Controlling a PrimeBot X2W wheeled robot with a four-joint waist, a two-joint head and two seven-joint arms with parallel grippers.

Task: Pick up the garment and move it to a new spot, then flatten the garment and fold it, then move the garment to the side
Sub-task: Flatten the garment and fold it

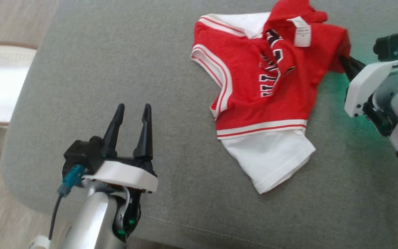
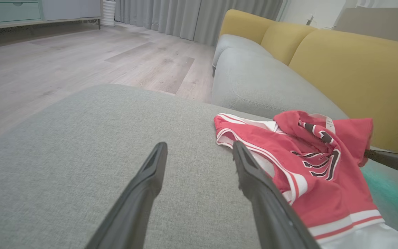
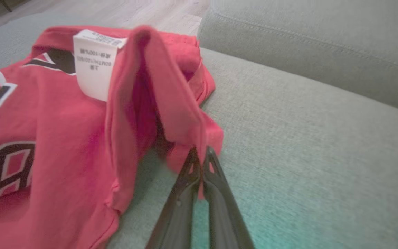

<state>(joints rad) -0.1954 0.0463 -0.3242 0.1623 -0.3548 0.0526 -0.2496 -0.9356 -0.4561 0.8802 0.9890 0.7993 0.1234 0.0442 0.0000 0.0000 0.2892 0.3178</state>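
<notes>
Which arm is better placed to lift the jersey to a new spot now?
Right. The right tool is shut on a red edge of the jersey, pinching the cloth, so it could likely lift straight away. The left tool is open over the bare cushion, apart from the jersey.

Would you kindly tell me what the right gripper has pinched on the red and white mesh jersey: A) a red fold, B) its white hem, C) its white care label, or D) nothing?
A: the right gripper is shut on a red fold of the red and white mesh jersey, apart from the white care label.
</notes>
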